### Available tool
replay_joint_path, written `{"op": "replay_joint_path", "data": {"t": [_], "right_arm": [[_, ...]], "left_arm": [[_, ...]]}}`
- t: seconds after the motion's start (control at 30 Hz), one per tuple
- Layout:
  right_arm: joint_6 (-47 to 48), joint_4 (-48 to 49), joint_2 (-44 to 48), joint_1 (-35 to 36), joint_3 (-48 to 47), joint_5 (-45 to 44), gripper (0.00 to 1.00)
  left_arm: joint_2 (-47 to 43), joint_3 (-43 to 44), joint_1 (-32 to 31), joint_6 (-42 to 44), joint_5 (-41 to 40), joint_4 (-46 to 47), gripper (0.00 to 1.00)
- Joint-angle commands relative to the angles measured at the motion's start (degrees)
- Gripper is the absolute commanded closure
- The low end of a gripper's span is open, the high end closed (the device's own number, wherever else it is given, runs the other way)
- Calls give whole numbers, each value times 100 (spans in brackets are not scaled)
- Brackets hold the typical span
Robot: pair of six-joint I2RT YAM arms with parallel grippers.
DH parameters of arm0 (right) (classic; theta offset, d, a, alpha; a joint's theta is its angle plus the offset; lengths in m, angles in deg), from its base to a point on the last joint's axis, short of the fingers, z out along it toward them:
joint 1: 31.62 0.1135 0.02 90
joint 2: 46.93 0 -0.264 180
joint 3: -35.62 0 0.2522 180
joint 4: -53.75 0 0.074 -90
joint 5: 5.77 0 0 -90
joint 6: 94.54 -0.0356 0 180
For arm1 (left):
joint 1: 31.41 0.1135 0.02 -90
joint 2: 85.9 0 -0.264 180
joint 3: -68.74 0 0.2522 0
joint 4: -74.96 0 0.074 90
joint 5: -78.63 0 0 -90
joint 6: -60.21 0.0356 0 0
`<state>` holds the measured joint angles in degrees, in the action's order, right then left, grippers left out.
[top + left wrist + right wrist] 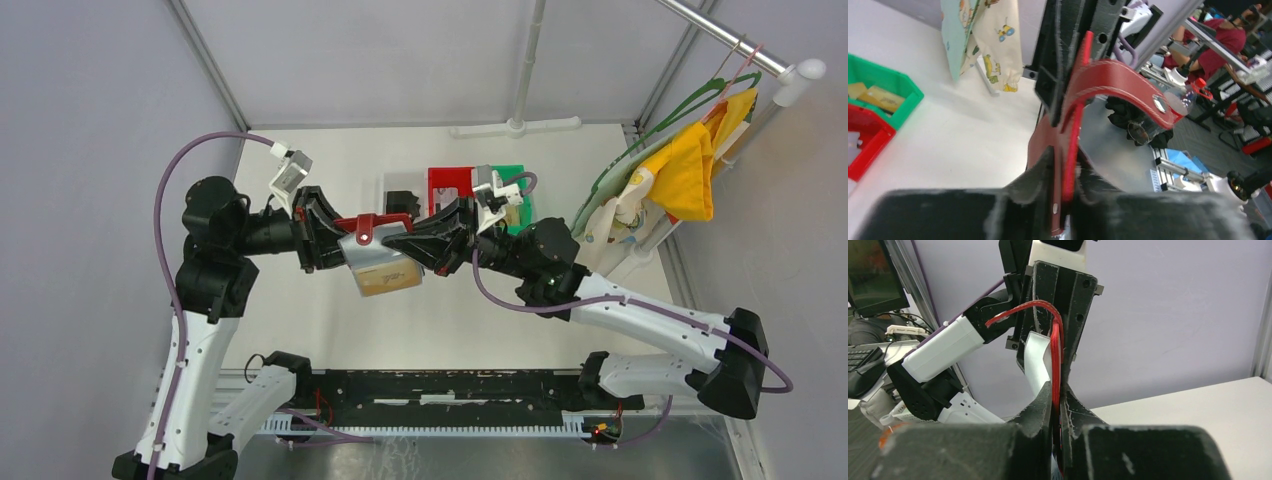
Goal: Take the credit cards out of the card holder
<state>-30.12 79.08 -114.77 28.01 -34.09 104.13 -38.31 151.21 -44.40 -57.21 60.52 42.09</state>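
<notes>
**Colleague:** Where's the card holder (pixel 368 248)?

**Me:** It's off the tabletop (pixel 300 325), in the air between my two arms. My left end effector (pixel 343 247) is clenched on one side of it and my right end effector (pixel 412 245) pinches the other. The snap strap (pixel 1118 80) arches loose above them.

**Colleague:** Which step is this?

**Me:** I'd say I'm spreading it open. A tan card (pixel 392 279) hangs out below, apparently only partly tucked in. Next, one end effector has to let go and nip that card while the other holds firm.

**Colleague:** Any writing?

**Me:** None I can read, and no brand shows on the leather.
</notes>
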Motion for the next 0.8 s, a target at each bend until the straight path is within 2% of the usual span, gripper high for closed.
{"op": "replay_joint_path", "data": {"t": [0.0, 0.1, 0.13, 0.37, 0.47, 0.53, 0.6, 0.7, 0.77], "right_arm": [[29, -118, 296, -23, -274, -428, 94], [50, -259, 456, -27, -247, -574, 95], [95, -323, 534, -22, -236, -648, 97], [399, -659, 976, -40, -91, -995, 100], [460, -740, 1107, -51, -53, -1113, 99], [415, -657, 1115, -49, -29, -1046, 97], [280, -560, 1036, -49, -46, -882, 97], [5, -470, 783, -49, -146, -583, 97], [-194, -386, 594, -53, -218, -356, 97]], "left_arm": [[-13, 574, -21, 1279, -331, -990, 66], [43, 745, -19, 1879, -572, -1491, 42], [43, 761, -16, 1997, -631, -1586, 38], [60, 901, -18, 3943, -562, -3018, 35], [147, 1140, -17, 5071, 27, -4038, 36], [236, 1337, -19, 5922, 507, -5008, 32], [249, 1331, -20, 6056, 759, -5128, 29], [240, 1282, -16, 5898, 662, -4862, 27], [158, 1086, -12, 4904, 404, -3870, 27]]}}
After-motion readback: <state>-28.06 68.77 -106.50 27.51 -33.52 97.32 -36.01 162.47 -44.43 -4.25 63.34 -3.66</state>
